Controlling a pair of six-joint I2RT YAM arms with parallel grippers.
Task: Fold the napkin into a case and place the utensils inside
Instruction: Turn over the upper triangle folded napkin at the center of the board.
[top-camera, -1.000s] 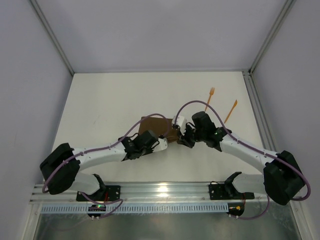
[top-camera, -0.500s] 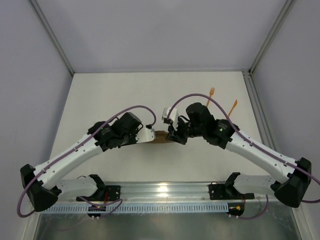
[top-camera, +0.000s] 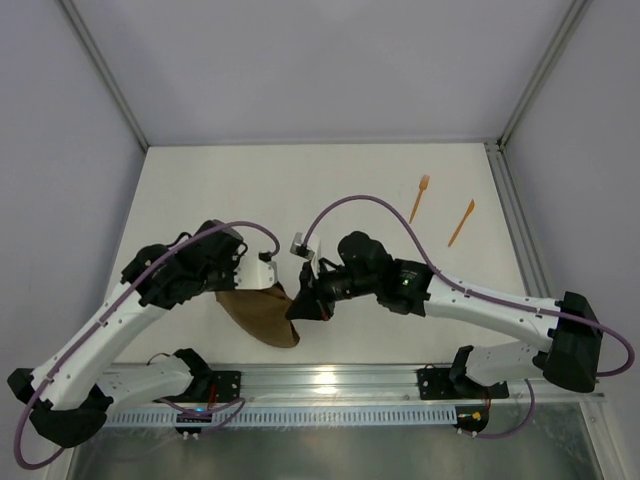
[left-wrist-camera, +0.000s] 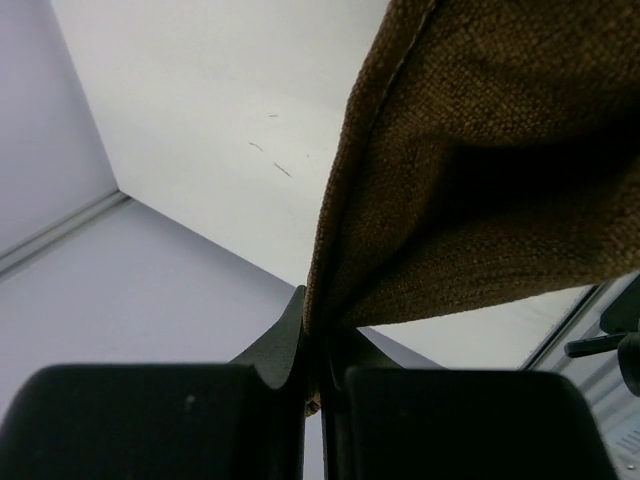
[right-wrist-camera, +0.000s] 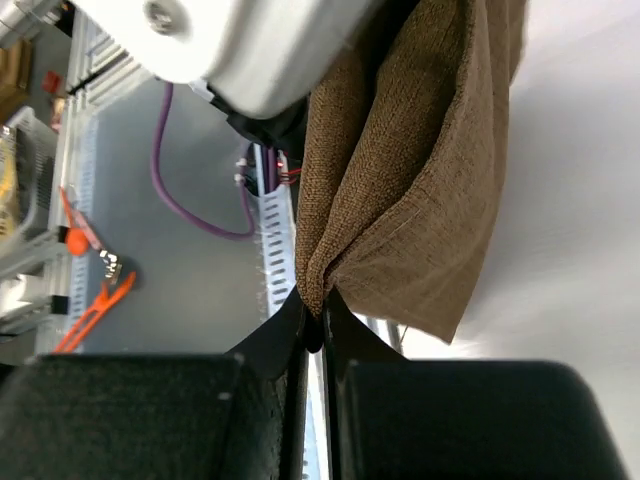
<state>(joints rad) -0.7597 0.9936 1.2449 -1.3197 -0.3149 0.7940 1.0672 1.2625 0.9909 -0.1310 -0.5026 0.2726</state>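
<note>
Gripping napkin (top-camera: 262, 316), left tool (left-wrist-camera: 315, 345), right tool (right-wrist-camera: 312, 328)

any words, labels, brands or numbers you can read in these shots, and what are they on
None can be read.
Napkin, fork, pointed utensil and table: no print in any view.
Clutter at the left edge of the right wrist view: too blurred to tell.

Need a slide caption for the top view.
The napkin hangs pinched between left gripper and right gripper; fork and knife lie back right.
</note>
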